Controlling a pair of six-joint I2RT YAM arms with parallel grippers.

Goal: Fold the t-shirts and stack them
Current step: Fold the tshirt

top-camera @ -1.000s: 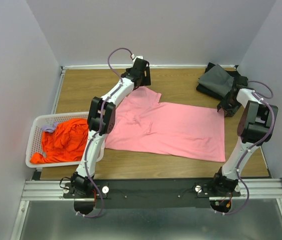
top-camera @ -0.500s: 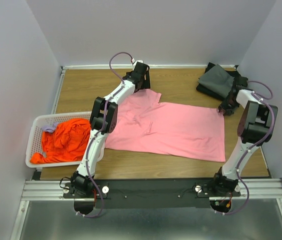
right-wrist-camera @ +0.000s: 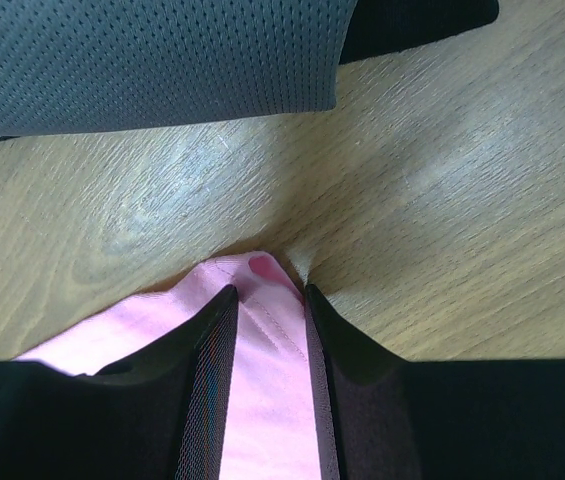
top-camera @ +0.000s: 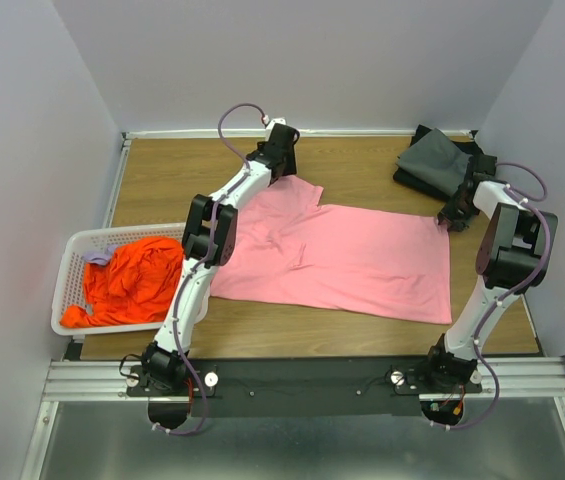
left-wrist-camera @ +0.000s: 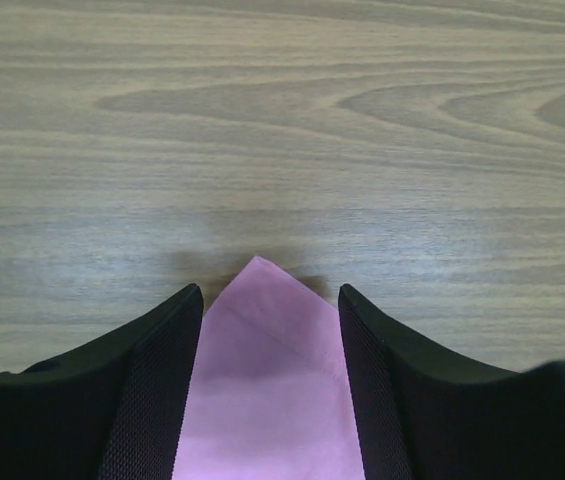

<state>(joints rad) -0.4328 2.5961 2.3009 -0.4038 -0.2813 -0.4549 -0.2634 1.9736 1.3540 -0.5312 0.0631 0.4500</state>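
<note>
**Two corners lined up, neither looks properly pinched yet**

Top camera: the pink t-shirt (top-camera: 352, 260) lies spread out in the middle of the table (top-camera: 162, 180). The left gripper (top-camera: 287, 172) is down at its far-left corner. The right gripper (top-camera: 452, 215) is at the far-right corner, just beside the dark grey t-shirts (top-camera: 437, 160) piled at the back right. The orange t-shirt (top-camera: 127, 280) sits crumpled in the white basket (top-camera: 67, 270) on the left.

Left wrist cam: the fingers stand well apart, with the pointed tip of the pink cloth lying flat between them. As far as I can see, nothing is pinched yet.

Right wrist cam: the fingers are narrow but not yet clamped on the hem corner, which puckers up between them. The grey fabric edge is just beyond.

My worries:
- If I lift now, either side probably comes up empty or with only the tip, which would slip out. The shirt would then hang off one corner at best and the fold would go skewed.
- The right grip will be on the very edge of the hem, so a sharp tug could pull it free.
- The right arm is close to the grey pile, so a careless sweep could drag it.
</note>
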